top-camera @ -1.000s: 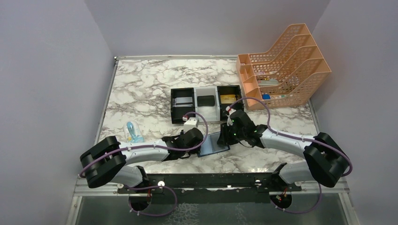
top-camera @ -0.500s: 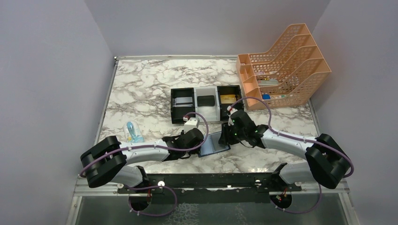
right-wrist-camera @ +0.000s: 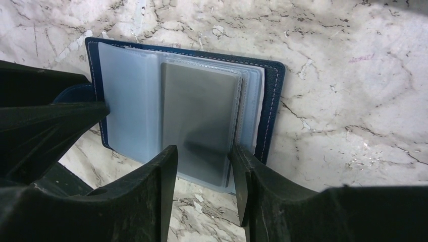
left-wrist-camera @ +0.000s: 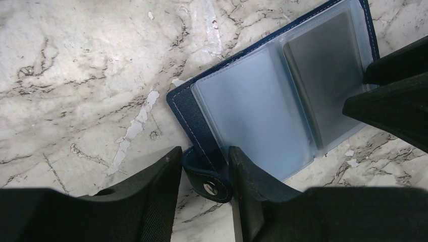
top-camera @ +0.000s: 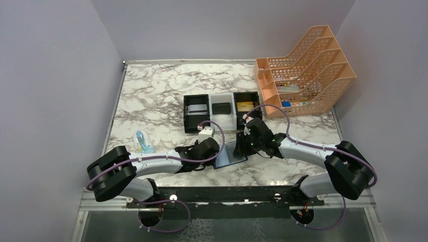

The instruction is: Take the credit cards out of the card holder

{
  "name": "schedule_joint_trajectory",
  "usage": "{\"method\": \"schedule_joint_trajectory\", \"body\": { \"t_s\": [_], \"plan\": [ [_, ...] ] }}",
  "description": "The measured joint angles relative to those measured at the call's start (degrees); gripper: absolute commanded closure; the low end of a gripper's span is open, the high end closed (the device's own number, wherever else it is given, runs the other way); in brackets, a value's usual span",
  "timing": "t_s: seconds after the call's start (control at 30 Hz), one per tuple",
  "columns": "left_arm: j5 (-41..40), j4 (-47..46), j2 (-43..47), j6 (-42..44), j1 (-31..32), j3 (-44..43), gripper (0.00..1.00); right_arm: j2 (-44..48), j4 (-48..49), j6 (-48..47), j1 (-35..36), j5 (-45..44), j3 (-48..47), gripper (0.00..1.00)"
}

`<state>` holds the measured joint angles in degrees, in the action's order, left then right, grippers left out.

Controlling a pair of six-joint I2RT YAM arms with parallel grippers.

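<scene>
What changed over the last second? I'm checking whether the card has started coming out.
The right arm shifted slightly left. The right gripper sits jaws apart over the grey card, which lies in its pocket. Nothing was visibly taken or released. The left gripper stays open around the tab of the card holder, which is unmoved.

I am seeing nothing I can read: the grey card (right-wrist-camera: 199, 116) in the card holder (right-wrist-camera: 272, 96) is showing no legible print, and the far boxes (top-camera: 197, 123) are looking too small.
</scene>
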<state>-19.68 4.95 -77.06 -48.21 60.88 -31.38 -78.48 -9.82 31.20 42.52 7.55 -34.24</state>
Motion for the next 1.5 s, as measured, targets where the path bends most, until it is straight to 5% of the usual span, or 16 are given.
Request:
{"method": "schedule_joint_trajectory", "body": {
  "t_s": [1.07, 1.5],
  "plan": [
    [0.2, 0.31, -0.79, 0.39, 0.13, -0.74, 0.63, 1.29, 1.53, -0.48, -0.22, 10.27, -1.66, 0.54],
    [0.2, 0.33, -0.79, 0.39, 0.35, -0.74, 0.63, 1.55, -3.17, -1.42, -0.22, -0.48, -1.84, 0.52]
  ]
}}
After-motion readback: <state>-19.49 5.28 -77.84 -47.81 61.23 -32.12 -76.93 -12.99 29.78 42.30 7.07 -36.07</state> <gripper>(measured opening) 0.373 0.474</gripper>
